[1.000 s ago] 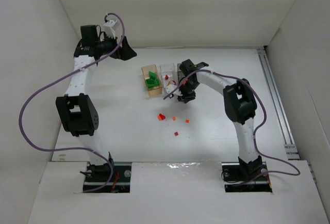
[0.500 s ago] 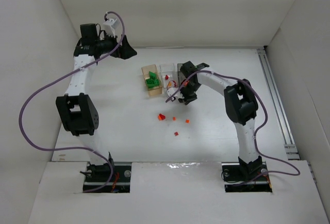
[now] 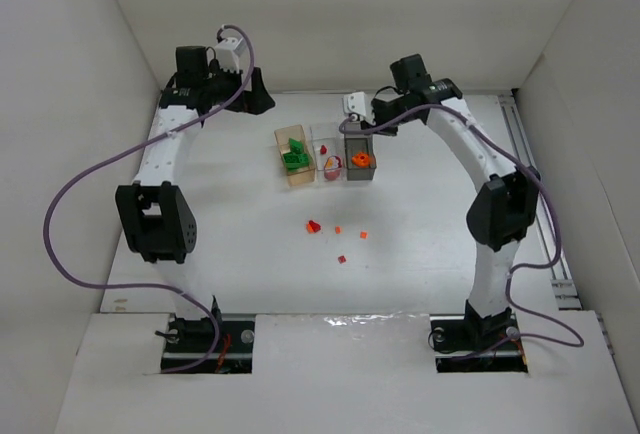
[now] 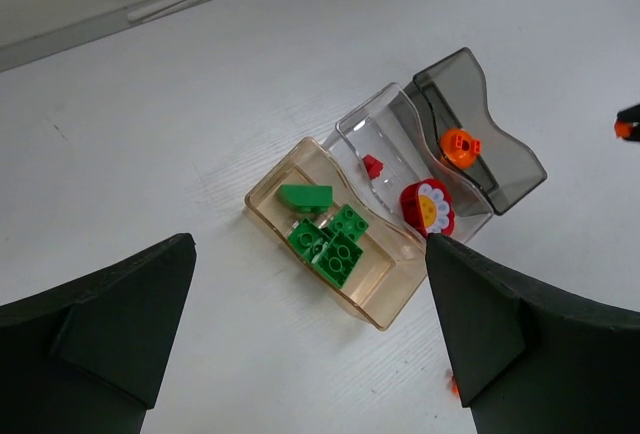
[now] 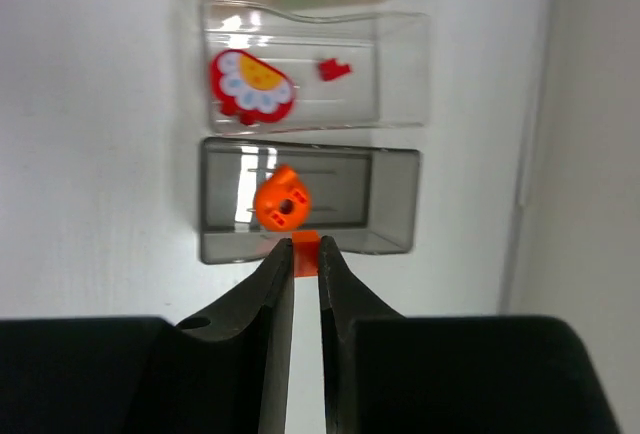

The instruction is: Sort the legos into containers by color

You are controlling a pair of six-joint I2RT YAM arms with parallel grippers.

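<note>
We look down on a white worktop [image 3: 230, 254] walled in white. Near its middle lie five loose legos [image 3: 313, 225], red and orange, two of them touching. Farther on, three bins stand side by side. The tan-orange bin [image 4: 262, 194] holds green bricks [image 4: 330, 246], the clear bin [image 4: 365, 126] holds red pieces [image 4: 428, 208], and the grey bin [image 4: 512, 164] holds a round orange piece [image 4: 459, 145]. By the grey bin's far end, the right gripper [image 5: 306, 248] pinches a small orange brick [image 5: 307, 240], fingers almost together. Toward the far left corner, the left gripper [image 3: 255, 99] hangs spread wide, holding nothing.

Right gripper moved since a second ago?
Yes. The right gripper swung from the near end of the grey bin to its far end, toward the back wall, pinching an orange brick.
</note>
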